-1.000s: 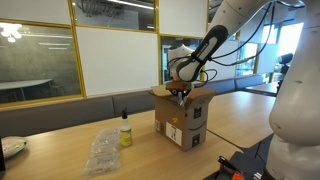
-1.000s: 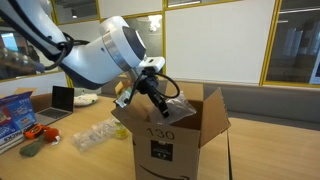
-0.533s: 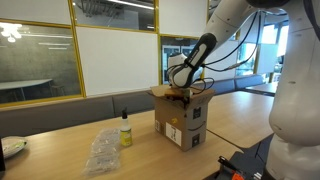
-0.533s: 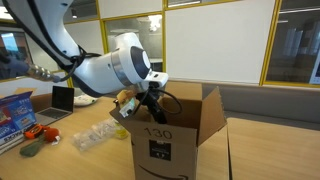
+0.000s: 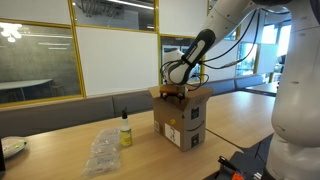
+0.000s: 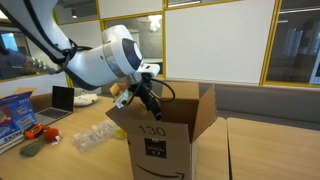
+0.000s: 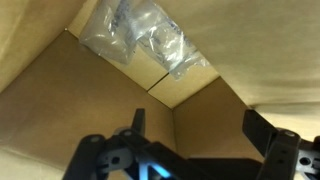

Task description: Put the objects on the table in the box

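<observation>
Here, hand [image 7: 196,128] apart, empty, over 1 bag [image 7: 145,40] in box [image 7: 60,110]; 1 bottle [image 5: 125,133] on table [image 5: 60,150].

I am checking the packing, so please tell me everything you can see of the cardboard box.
The box is a brown cardboard carton, standing upright on the wooden table with its top flaps open. White labels with black print sit on its sides. In the wrist view a clear plastic bag lies on its floor, across the flap seam. The open gripper hangs at its opening.

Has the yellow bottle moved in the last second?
No. The yellow bottle stands in the same spot, at a slightly smaller gap from the box.
</observation>
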Controlling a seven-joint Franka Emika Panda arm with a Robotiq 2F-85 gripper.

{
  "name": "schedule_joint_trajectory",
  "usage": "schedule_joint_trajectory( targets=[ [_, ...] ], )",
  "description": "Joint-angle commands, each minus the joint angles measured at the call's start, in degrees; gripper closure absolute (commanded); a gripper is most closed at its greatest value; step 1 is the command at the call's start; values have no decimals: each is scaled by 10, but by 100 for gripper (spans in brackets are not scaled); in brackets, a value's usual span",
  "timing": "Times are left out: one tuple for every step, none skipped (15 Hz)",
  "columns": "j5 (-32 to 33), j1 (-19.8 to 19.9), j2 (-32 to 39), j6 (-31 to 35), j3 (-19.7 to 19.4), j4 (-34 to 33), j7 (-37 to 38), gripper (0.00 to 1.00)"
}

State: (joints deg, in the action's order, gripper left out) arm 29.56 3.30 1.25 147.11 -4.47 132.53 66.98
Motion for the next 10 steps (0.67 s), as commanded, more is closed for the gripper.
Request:
schedule_joint_trajectory(
  targets=[
    [71, -25, -47, -36, 25, -8, 58, 0],
    [84, -29, -56, -43, 36, -10, 65, 0],
    [98, -35, -64, -53, 49, -13, 76, 0],
    [103, -40, -69, -60, 63, -17, 77, 0],
    [107, -47, -73, -68, 77, -23, 79, 0],
    [108, -52, -75, -74, 89, -29, 79, 0],
    [105, -60, -71, -78, 102, -39, 74, 0],
    [100, -67, -70, -79, 112, -46, 68, 0],
    [92, -74, -64, -77, 122, -55, 58, 0],
    [87, -82, -53, -72, 131, -65, 53, 0]
  ],
)
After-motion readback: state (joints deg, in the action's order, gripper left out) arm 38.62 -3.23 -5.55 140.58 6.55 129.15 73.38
